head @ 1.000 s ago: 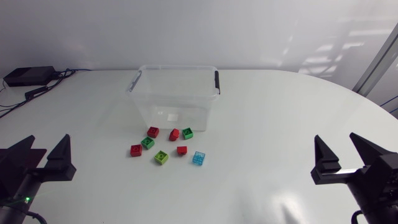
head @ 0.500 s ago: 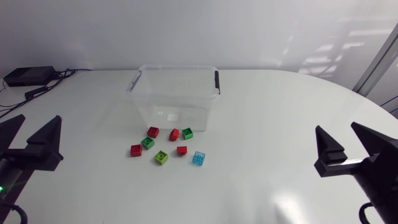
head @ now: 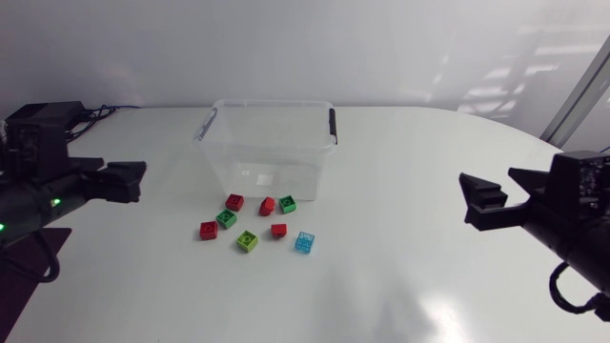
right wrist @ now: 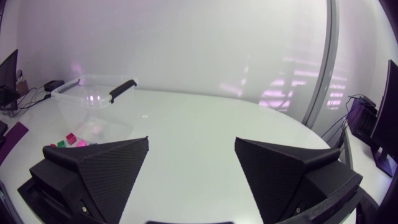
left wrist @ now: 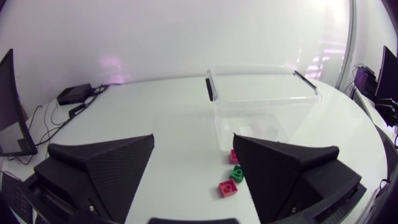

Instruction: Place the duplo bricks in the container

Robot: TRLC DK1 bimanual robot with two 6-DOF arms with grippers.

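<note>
We can read no text, label, number or sign in these views. On the clear container (head: 272,157) and on the duplo bricks (head: 247,241) there is no print that we can make out.
</note>
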